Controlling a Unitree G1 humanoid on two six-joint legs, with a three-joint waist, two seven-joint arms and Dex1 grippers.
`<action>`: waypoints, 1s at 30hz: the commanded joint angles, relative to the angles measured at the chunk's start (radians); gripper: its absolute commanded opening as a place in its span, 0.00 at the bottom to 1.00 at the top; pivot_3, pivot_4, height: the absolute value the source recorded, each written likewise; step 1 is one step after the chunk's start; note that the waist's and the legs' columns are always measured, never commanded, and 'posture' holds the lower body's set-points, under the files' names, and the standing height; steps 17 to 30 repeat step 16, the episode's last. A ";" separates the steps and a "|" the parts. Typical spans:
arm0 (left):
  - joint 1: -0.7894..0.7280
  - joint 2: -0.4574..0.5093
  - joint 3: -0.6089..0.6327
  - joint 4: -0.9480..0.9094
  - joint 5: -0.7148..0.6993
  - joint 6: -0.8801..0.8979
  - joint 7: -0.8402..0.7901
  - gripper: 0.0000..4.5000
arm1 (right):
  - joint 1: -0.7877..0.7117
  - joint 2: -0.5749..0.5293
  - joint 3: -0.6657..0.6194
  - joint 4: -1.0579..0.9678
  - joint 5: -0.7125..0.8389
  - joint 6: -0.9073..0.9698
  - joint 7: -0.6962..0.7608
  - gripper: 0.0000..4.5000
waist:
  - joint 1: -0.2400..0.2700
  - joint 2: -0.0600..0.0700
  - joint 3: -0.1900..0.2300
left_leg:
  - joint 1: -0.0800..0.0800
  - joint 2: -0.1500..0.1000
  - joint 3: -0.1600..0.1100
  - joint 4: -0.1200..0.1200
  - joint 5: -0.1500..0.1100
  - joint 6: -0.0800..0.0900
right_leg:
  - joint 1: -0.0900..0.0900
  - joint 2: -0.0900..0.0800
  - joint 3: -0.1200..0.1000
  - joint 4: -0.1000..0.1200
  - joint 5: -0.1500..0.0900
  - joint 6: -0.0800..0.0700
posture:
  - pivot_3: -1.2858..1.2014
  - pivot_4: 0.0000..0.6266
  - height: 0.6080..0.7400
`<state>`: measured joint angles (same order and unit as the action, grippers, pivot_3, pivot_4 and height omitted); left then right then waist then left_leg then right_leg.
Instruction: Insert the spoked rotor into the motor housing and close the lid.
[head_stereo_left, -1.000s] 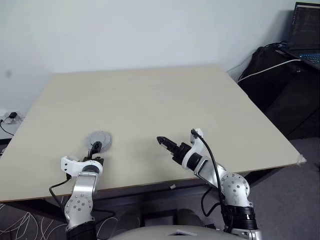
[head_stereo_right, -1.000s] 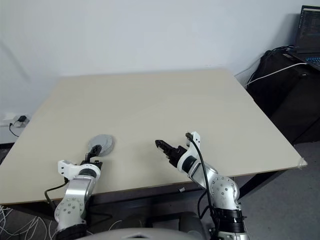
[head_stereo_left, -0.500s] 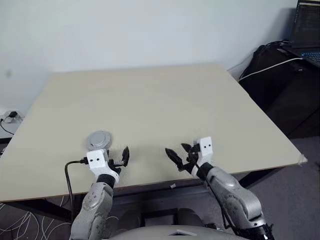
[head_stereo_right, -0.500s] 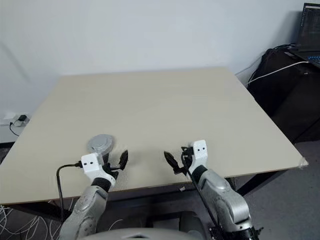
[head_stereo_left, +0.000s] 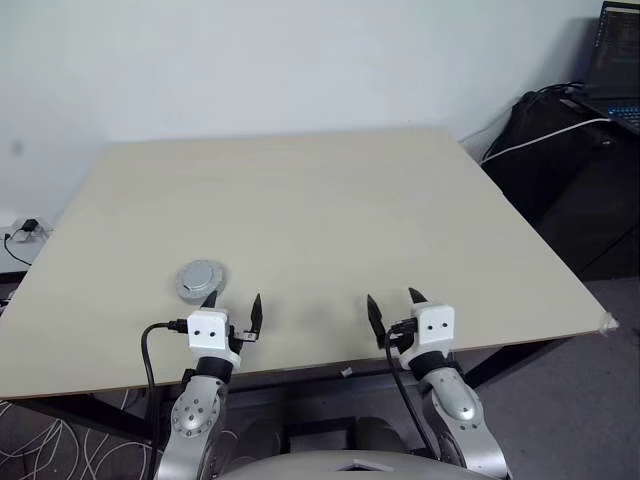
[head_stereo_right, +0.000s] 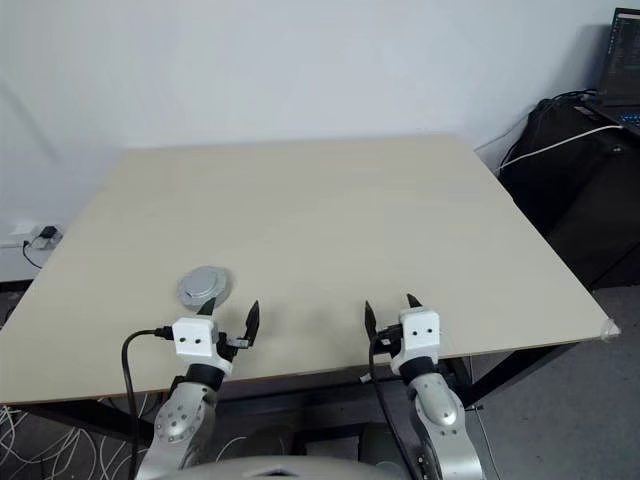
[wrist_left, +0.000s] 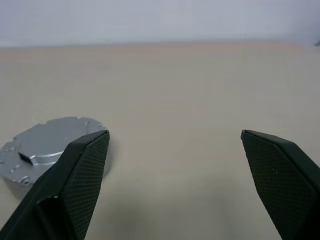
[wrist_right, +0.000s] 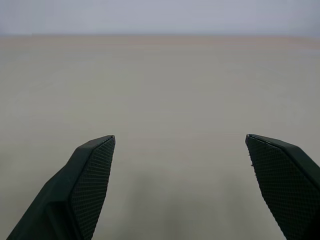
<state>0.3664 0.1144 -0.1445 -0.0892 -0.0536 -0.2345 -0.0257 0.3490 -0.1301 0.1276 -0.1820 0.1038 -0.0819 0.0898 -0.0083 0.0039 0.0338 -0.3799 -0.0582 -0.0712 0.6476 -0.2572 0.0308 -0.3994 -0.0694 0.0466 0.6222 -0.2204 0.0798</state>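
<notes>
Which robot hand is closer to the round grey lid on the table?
Left. The left gripper sits just in front of the lid, fingers open. The right gripper is far off to the lid's right, also open.

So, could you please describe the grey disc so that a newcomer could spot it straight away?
Start at the big beige table and look to its near edge on the robot's left. There, just ahead of the left tool, lies the lid, a light grey round disc with a raised centre.

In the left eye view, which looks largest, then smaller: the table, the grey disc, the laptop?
1. Table, by far.
2. Laptop, cut by the picture's edge and farther away, so unsure.
3. Grey disc, much smaller.
</notes>
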 joint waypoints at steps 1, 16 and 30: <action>-0.006 -0.024 0.019 -0.012 0.003 -0.025 0.000 0.99 | 0.002 0.012 -0.011 -0.022 -0.007 -0.025 0.008 1.00 | 0.000 0.000 0.000 | 0.000 0.000 0.000 0.000 0.000 0.000 | 0.000 0.000 0.000 0.000 0.000 0.000 | 0.52 0.00 1.00; -0.007 -0.057 0.038 -0.012 0.010 -0.011 -0.020 0.99 | -0.006 0.051 0.029 -0.157 -0.054 0.129 -0.005 1.00 | 0.001 0.001 0.001 | 0.000 0.000 0.000 0.001 0.000 0.000 | 0.000 0.002 -0.002 0.002 -0.001 0.000 | 0.52 0.00 1.00; -0.007 -0.057 0.038 -0.012 0.010 -0.011 -0.020 0.99 | -0.006 0.051 0.029 -0.157 -0.054 0.129 -0.005 1.00 | 0.001 0.001 0.001 | 0.000 0.000 0.000 0.001 0.000 0.000 | 0.000 0.002 -0.002 0.002 -0.001 0.000 | 0.52 0.00 1.00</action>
